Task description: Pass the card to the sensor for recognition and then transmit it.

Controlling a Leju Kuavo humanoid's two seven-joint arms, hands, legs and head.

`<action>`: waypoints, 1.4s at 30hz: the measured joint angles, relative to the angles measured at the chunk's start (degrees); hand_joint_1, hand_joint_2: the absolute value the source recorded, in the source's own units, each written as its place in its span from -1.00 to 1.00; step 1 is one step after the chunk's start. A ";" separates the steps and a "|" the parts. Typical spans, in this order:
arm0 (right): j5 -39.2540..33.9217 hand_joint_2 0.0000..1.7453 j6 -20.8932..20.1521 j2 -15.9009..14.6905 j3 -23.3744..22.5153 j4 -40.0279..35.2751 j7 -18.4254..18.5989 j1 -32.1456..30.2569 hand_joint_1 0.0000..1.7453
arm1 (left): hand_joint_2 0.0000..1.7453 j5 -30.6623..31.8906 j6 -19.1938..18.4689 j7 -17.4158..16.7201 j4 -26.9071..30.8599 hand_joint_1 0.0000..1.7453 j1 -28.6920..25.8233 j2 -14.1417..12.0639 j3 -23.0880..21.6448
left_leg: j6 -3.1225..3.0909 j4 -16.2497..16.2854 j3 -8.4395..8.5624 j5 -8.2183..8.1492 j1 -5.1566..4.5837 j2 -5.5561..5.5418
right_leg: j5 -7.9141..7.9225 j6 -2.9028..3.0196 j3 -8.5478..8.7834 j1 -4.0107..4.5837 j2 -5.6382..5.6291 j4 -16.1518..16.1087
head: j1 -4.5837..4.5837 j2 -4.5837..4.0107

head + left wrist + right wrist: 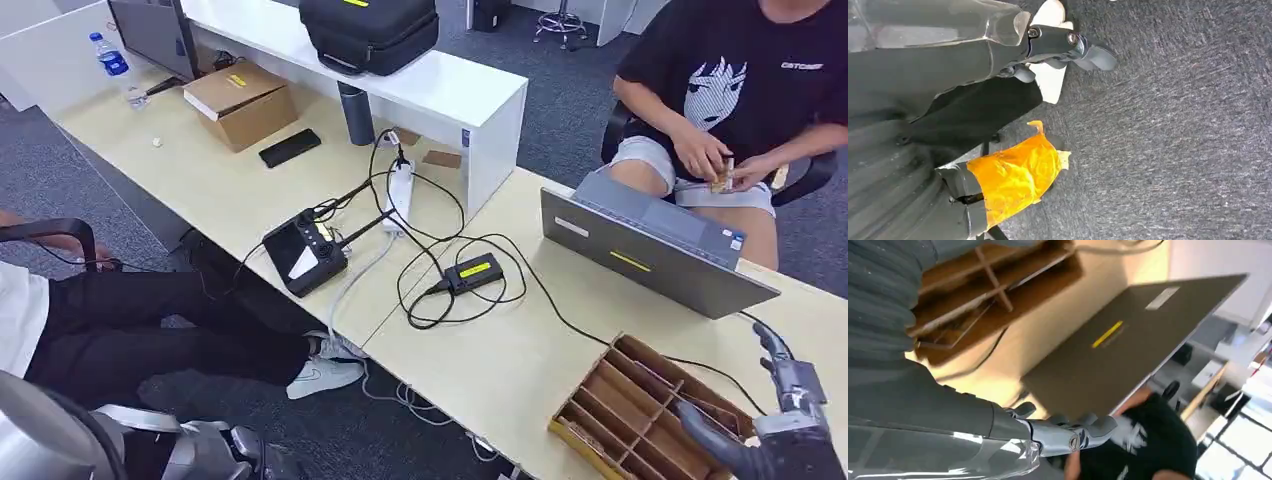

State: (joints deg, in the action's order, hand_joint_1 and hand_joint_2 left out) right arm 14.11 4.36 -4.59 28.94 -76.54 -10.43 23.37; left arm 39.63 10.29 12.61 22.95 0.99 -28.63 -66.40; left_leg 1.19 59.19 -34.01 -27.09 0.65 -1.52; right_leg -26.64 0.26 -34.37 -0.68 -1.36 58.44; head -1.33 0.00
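Cards (722, 181) in one person's hands (705, 158).

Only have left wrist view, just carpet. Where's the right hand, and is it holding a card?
Observer: The right hand hovers over the cardboard divider box at the table's near edge, holding nothing.
Operator: Any card around?
Observer: The person behind the laptop holds a small object in both hands; it is too small to identify.
Operator: Sensor candidate?
Observer: A small black box with a yellow label, cabled, lies left of the laptop.
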 joint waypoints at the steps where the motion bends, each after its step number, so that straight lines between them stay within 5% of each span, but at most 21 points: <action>1: 1.77 1.00 1.18 -0.07 0.09 0.00 0.02 -0.03 -1.00 | 1.00 -0.22 0.00 0.00 0.04 -1.00 0.01 -0.02 0.00 | 0.00 0.00 0.00 0.00 0.00 0.00 | 0.00 0.00 0.01 0.00 0.00 0.00 | 0.00 0.00; 13: 29.24 1.00 11.57 -1.20 5.90 2.95 7.19 1.63 -1.00 | 1.00 -1.27 0.50 -0.53 0.79 -1.00 0.20 -0.44 -1.46 | 0.00 0.00 -0.01 0.00 0.00 0.01 | 0.00 0.00 0.00 0.00 0.00 0.00 | 0.00 0.00; 28: 32.34 1.00 6.65 -1.88 11.96 9.90 10.38 6.09 -1.00 | 1.00 -2.10 1.33 -0.35 1.40 -1.00 0.44 -1.90 -4.55 | 0.00 0.01 -0.01 0.01 0.00 0.00 | 0.00 0.00 0.01 0.00 0.01 0.00 | -0.02 0.00; 42: 34.35 1.00 6.66 -2.10 13.27 12.72 12.39 8.30 -1.00 | 1.00 -2.62 1.95 -0.52 1.79 -1.00 0.57 -2.32 -6.71 | 0.00 0.00 0.01 0.01 0.00 0.00 | 0.00 0.00 0.02 0.00 0.01 0.00 | 0.00 0.00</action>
State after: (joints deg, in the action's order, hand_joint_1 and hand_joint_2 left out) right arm 48.46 11.02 -6.69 42.21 -63.82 1.97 31.67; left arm 37.00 12.24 12.09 24.74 1.56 -30.95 -73.11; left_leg 1.19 59.20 -34.00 -27.08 0.65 -1.52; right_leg -26.64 0.26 -34.35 -0.68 -1.35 58.44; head -1.33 0.00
